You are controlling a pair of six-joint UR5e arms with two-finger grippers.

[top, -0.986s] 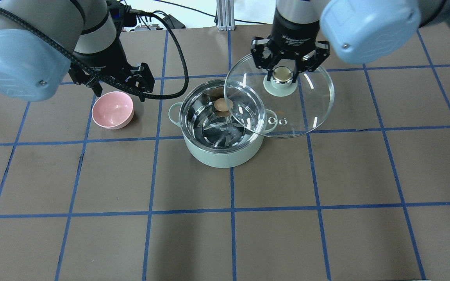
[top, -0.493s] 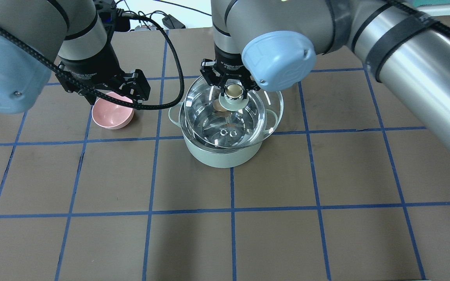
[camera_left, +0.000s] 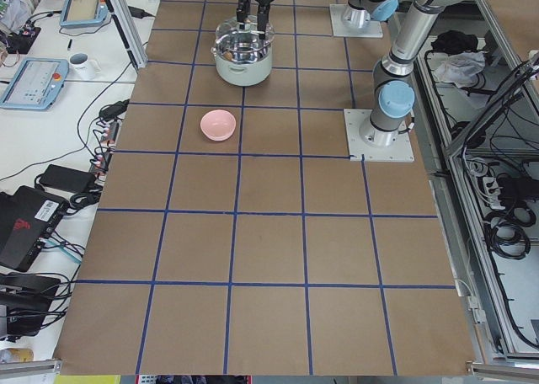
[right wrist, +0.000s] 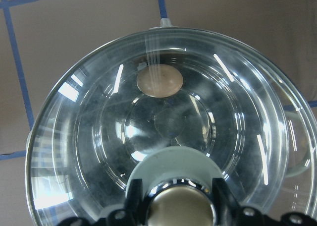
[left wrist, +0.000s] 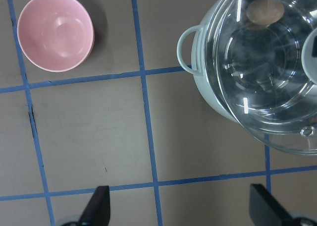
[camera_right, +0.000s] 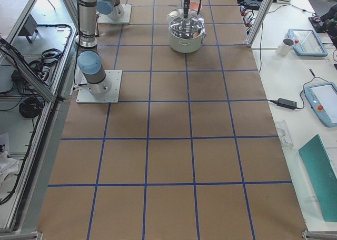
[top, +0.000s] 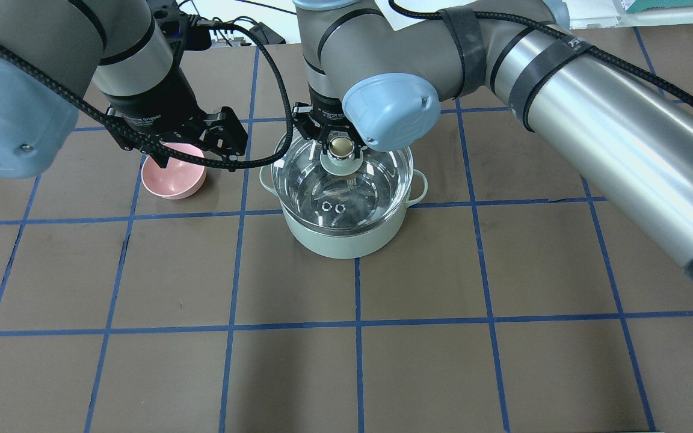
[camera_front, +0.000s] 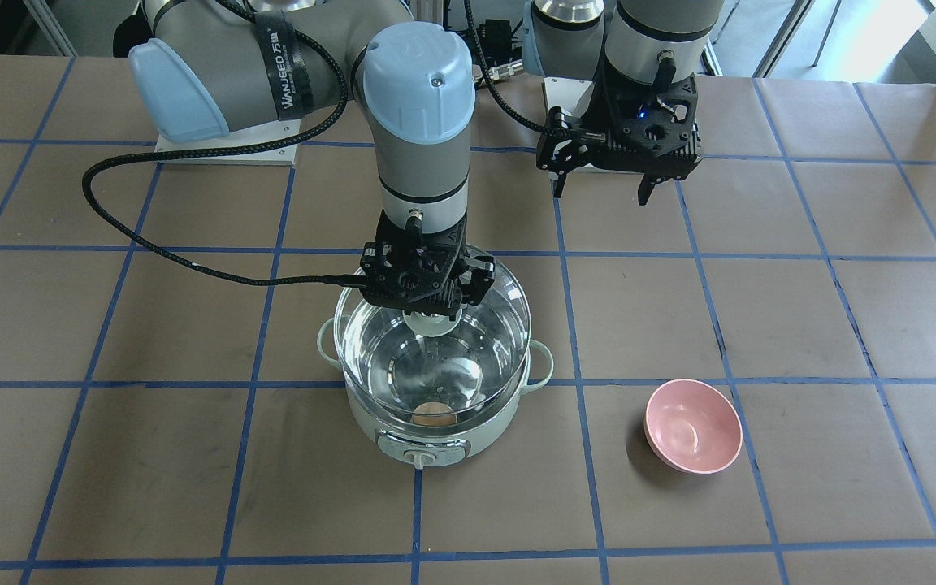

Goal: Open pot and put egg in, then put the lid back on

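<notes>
The mint-green pot (top: 346, 243) stands mid-table, its control knob (camera_front: 421, 457) facing away from me. The tan egg (camera_front: 434, 414) lies inside on the steel bottom; it also shows in the left wrist view (left wrist: 265, 11) and the right wrist view (right wrist: 159, 81). My right gripper (top: 341, 147) is shut on the beige knob of the glass lid (top: 376, 180). It holds the lid level over the pot's mouth, a little off-centre, and I cannot tell whether it touches the rim. My left gripper (top: 184, 150) is open and empty, above the table to the left of the pot.
A pink bowl (top: 172, 177) sits empty to the left of the pot, partly hidden by my left gripper in the top view, and also shows in the front-facing view (camera_front: 693, 436). The brown table has blue tape grid lines. A black cable (top: 268, 72) from the left arm hangs near the pot's back left.
My right gripper has carried the lid leftwards from beside the pot to over its mouth and lowered it. The left arm has shifted only slightly.
</notes>
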